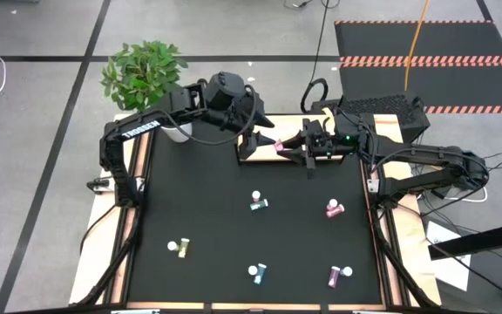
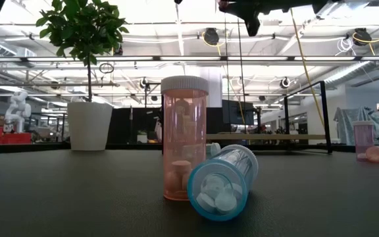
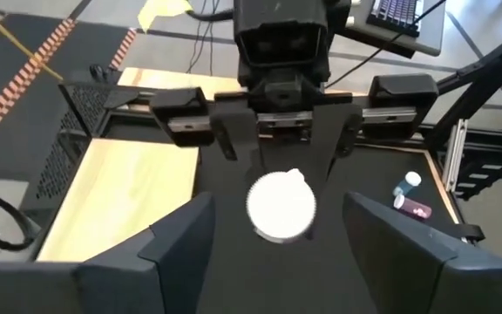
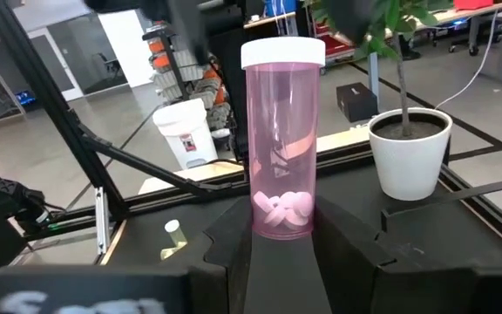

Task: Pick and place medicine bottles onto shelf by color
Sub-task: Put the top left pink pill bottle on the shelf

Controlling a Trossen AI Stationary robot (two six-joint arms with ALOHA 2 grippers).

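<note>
My right gripper (image 1: 293,148) is shut on a magenta medicine bottle (image 4: 284,139) with a white cap, held in the air over the light-wood shelf (image 1: 253,153) at the table's far edge. My left gripper (image 1: 262,139) faces it from the left. It is open, with a finger on each side of the bottle's white cap (image 3: 281,206) and a gap showing on both sides. Several more bottles lie on the black table: teal (image 1: 258,202), magenta (image 1: 334,208), yellow-green (image 1: 179,248), teal (image 1: 257,272) and magenta (image 1: 340,275). My right gripper pinches the magenta bottle by its bottom end (image 4: 283,214), where the pills lie, between its two fingers (image 4: 234,240). The fingers come in level from the table's right side. The bottle is lifted clear above the shelf, with its capped end away from the fingers and toward my left gripper.
A white pot with a green plant (image 1: 151,74) stands at the far left corner, behind my left arm. In the low view, a pink bottle stands upright (image 2: 185,138) with a teal one lying against it (image 2: 221,184). A keyboard (image 1: 382,109) lies beyond the table's right side.
</note>
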